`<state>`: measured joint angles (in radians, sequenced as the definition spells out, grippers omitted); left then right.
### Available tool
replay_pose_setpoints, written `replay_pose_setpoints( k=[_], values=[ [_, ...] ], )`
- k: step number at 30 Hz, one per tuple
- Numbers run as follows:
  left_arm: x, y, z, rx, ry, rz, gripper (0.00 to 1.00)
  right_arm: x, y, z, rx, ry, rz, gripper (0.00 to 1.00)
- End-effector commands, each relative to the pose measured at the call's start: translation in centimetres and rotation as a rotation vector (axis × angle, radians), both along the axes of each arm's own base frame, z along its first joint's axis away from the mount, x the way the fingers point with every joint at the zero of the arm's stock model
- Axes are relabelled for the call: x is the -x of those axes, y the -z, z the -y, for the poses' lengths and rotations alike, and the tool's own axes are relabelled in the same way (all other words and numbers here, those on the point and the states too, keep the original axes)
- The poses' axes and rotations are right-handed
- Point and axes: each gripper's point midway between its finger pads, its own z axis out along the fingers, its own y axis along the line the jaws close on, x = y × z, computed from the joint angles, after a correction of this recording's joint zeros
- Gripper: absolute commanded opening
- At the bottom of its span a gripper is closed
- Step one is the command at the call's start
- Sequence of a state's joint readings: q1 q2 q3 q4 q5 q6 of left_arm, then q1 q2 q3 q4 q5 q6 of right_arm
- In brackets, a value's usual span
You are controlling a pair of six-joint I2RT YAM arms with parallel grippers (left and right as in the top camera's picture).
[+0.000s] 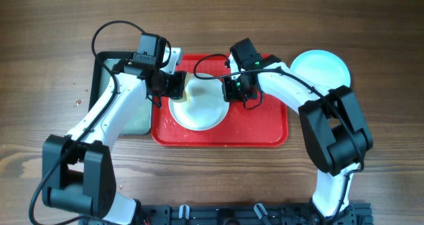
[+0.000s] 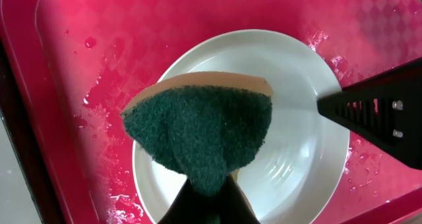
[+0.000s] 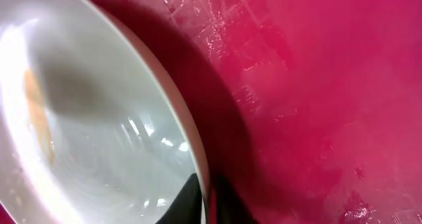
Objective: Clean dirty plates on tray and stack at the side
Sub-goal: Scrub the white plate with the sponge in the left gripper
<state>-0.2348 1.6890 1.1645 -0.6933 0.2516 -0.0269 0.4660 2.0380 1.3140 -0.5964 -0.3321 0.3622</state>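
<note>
wooden table (image 1: 53, 40), red tray (image 1: 265, 134) in the centre, wet, with droplets on its floor. black tray (image 1: 99, 69) sits along its left side, mostly under the left arm (image 1: 109, 112). white plate (image 1: 199, 114) sits in the red tray, left of middle. cyan plate (image 1: 321, 69) is off the tray on the table to the right. I read that as the stack spot, so one is done; can't tell if another lies under it. right gripper (image 3: 206, 203) is closed on the white plate's right rim, probably to stop it sliding during the scrub. left gripper (image 2: 208, 201) is clamped on a sponge (image 2: 198, 135), green scouring face away from the plate, over its left half. Touching or hovering: can't tell. Current step: scrubbing the white plate.
</note>
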Motion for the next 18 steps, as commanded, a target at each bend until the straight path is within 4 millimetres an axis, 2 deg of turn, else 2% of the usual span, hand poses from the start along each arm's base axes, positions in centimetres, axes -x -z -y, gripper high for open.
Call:
replay_pose_setpoints(
  k=[1,4,11,14,18],
  values=[
    [-0.2,0.1,0.1,-0.014,0.018,0.005,0.04,0.2,0.1,0.3,0.014,0.010,0.005,0.11],
    [0.2,0.3,0.0,-0.019,0.019,-0.014,0.04,0.2,0.1,0.3,0.014,0.009,0.005,0.09],
    [0.8,2.0,-0.7,-0.020,-0.118,-0.061,0.04,0.1,0.1,0.3,0.012,0.033,-0.002,0.09],
    [1.0,2.6,-1.0,-0.023,-0.147,-0.071,0.04,0.1,0.1,0.3,0.011,0.033,-0.001,0.04],
    [1.0,3.2,0.0,-0.012,-0.151,-0.047,0.04,0.1,0.1,0.3,0.011,0.033,-0.002,0.04]
  ],
)
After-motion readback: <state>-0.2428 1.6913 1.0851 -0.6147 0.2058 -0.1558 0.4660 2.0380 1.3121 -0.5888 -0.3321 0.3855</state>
